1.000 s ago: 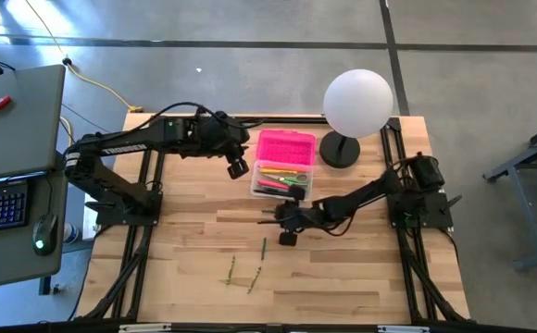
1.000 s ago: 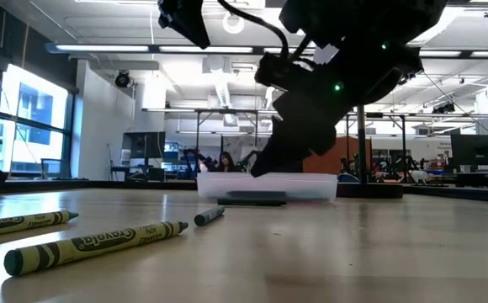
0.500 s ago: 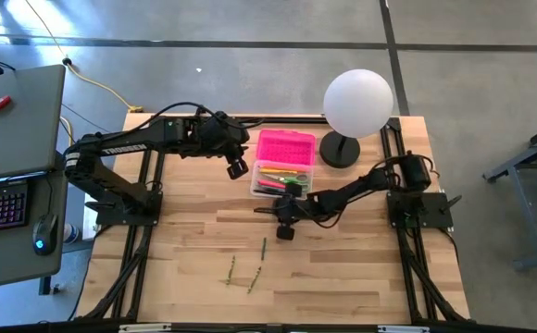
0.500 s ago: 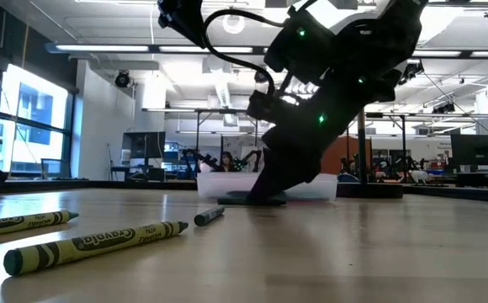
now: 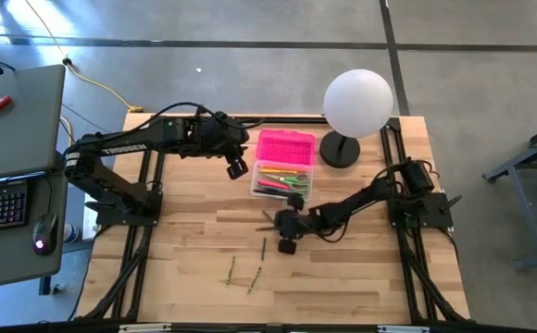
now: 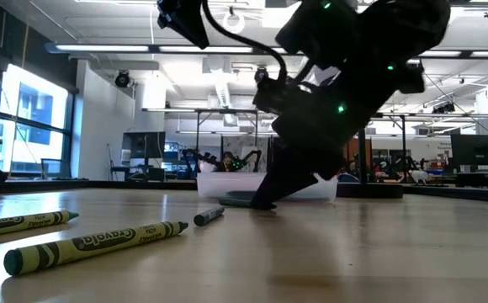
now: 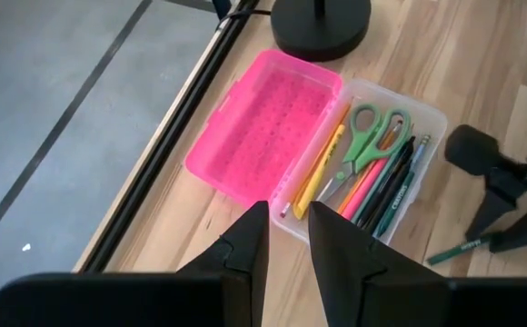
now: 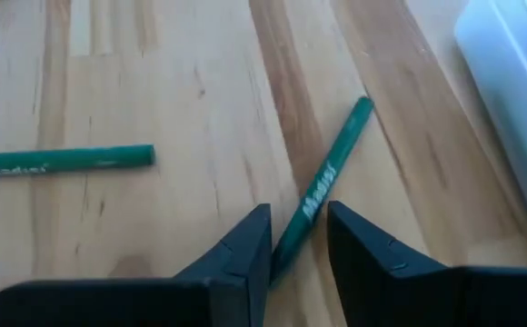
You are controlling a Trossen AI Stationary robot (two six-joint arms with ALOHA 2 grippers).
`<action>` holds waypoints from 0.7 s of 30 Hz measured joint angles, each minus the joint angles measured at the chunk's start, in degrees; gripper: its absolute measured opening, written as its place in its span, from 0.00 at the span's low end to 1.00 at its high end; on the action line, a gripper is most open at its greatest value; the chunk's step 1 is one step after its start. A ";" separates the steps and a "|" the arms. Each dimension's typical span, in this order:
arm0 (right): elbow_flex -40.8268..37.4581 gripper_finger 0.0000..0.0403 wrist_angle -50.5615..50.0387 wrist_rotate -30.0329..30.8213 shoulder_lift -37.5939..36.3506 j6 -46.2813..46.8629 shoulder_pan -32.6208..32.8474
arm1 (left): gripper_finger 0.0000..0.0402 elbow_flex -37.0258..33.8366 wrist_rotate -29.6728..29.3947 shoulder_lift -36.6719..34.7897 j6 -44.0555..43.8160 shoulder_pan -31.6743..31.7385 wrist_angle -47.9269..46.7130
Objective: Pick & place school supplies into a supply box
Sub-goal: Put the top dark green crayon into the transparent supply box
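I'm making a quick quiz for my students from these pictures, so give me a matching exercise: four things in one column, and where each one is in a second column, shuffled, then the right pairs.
Things:
1. green-handled scissors
2. green pencil
3. white globe lamp
4. left pincer

Places:
A. on the table at the far edge, beside the pink lid
B. on the bare wood, between the right pincer's fingers
C. inside the clear supply box
D. raised above the table, beside the box, holding nothing

Pairs: 1-C, 2-B, 3-A, 4-D
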 joint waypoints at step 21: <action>0.07 0.22 12.15 27.86 9.12 16.69 7.77 | 0.28 0.02 0.01 0.00 -0.72 0.00 0.28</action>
